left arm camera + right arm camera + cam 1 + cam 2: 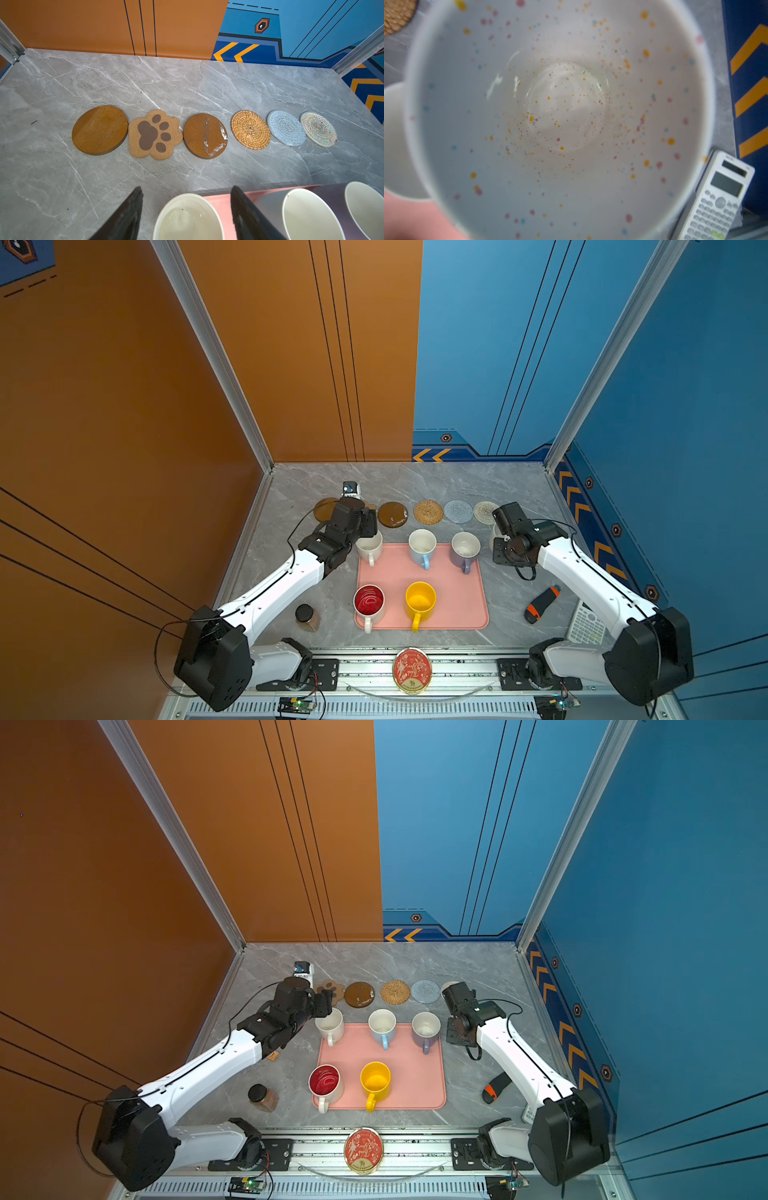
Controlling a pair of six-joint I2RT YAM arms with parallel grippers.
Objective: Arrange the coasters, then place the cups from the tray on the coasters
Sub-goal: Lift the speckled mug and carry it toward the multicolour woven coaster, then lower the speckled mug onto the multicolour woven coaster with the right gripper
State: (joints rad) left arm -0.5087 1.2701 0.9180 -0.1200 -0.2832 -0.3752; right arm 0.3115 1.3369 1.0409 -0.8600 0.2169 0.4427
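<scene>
At the tray's [457, 605] corner, left gripper [186, 189] open above white mug [187, 220]

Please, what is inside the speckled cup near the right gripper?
The speckled cup looks empty: the right wrist view shows only its bare, colour-dotted bottom and inner wall. What lies under the cup is covered.

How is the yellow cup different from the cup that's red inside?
The yellow cup is yellow inside and out; the red-inside cup is white outside. The yellow cup has a yellow handle, the red-inside cup a white one. Both stand upright on the tray, handles toward the near edge.
</scene>
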